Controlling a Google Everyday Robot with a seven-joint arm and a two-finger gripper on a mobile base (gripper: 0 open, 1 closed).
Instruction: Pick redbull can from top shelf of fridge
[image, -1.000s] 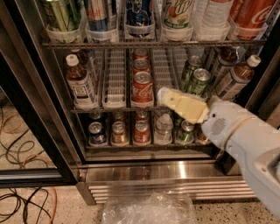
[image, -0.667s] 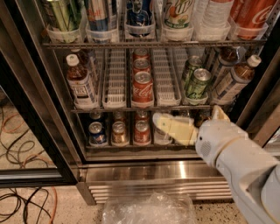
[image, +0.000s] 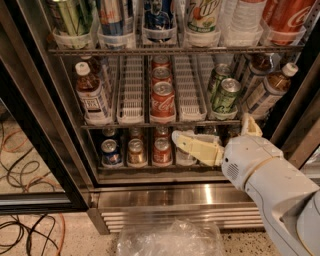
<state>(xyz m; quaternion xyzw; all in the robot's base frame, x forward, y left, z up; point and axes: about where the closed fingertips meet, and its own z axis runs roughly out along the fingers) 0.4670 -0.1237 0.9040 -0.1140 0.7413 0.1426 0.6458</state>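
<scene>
Fridge (image: 42, 125) front view, gripper (image: 212, 131) low on the right, level with the bottom cans.

We see speckled floor (image: 35, 245) with loose cables (image: 20, 227) near left and crumpled clear plastic (image: 170, 240) just before the steel base. The redbull can (image: 115, 15) stands upright in a clear lane cup (image: 116, 38) on the top shelf (image: 170, 50), second from left, between the green striped can (image: 70, 15) and the dark blue can (image: 159, 14). The gripper's fingers look spread wide and hold nothing, well below it.
</scene>
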